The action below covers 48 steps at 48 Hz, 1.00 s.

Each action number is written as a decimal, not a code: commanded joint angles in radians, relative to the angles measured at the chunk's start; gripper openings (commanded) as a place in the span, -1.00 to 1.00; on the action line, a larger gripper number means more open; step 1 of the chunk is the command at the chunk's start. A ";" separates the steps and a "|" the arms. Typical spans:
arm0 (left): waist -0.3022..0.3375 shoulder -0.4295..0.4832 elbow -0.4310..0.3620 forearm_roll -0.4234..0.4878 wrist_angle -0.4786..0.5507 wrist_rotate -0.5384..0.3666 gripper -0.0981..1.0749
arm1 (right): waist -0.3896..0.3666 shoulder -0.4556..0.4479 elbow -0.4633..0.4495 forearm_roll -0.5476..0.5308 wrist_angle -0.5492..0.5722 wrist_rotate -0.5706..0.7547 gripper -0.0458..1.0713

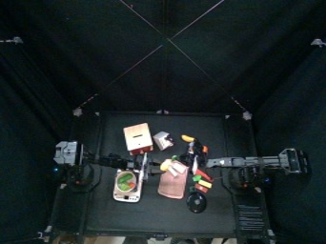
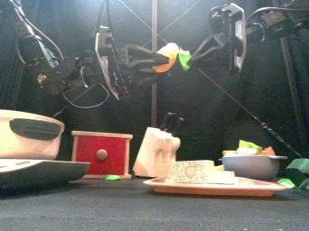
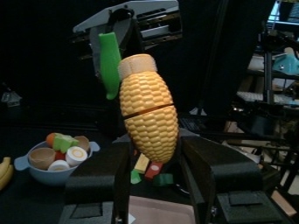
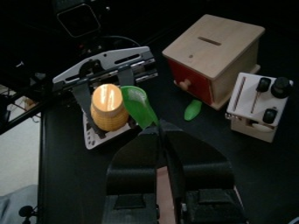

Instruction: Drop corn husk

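Observation:
A yellow corn cob (image 3: 149, 109) is held in the air above the table, gripped by my left gripper (image 3: 149, 164) at its lower end. In the front view the cob (image 2: 163, 58) hangs between both grippers. A green corn husk (image 4: 140, 107) lies against the cob's side, and my right gripper (image 4: 158, 140) is shut on it. The husk also shows in the left wrist view (image 3: 108, 61) and the front view (image 2: 183, 60). In the top view the cob (image 1: 189, 142) is over the table's middle. A second green husk piece (image 4: 193, 108) lies on the table.
A red box (image 2: 100, 153) and a white knife block (image 2: 157, 149) stand at the back. A pink tray (image 2: 218, 188) with food and a bowl (image 2: 254, 164) of toy food are at the right. A white pot (image 2: 31, 135) stands at the left.

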 commanded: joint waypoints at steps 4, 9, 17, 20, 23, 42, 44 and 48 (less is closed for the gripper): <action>0.005 -0.026 0.008 0.002 -0.005 0.002 0.22 | 0.005 -0.029 0.028 0.118 0.002 -0.006 -0.50; 0.000 -0.043 0.028 0.003 0.008 0.002 0.22 | 0.008 -0.058 0.098 0.324 0.002 -0.008 -0.49; -0.005 -0.055 0.058 0.021 0.087 0.002 0.22 | 0.049 -0.051 0.213 0.575 0.005 -0.009 -0.48; -0.020 -0.052 0.063 0.041 0.144 0.002 0.22 | 0.086 -0.032 0.238 0.629 0.005 -0.009 -0.47; -0.031 -0.052 0.061 0.052 0.201 0.002 0.22 | 0.118 -0.011 0.250 0.675 0.008 -0.009 -0.47; -0.049 -0.057 0.052 0.120 0.344 0.002 0.22 | 0.201 0.106 0.241 0.782 0.118 -0.009 0.33; -0.051 -0.057 0.051 0.129 0.344 0.003 0.22 | 0.207 0.107 0.241 0.781 0.120 -0.009 0.41; -0.052 -0.055 0.049 0.138 0.344 0.002 0.22 | 0.212 0.107 0.239 0.779 0.129 -0.011 0.50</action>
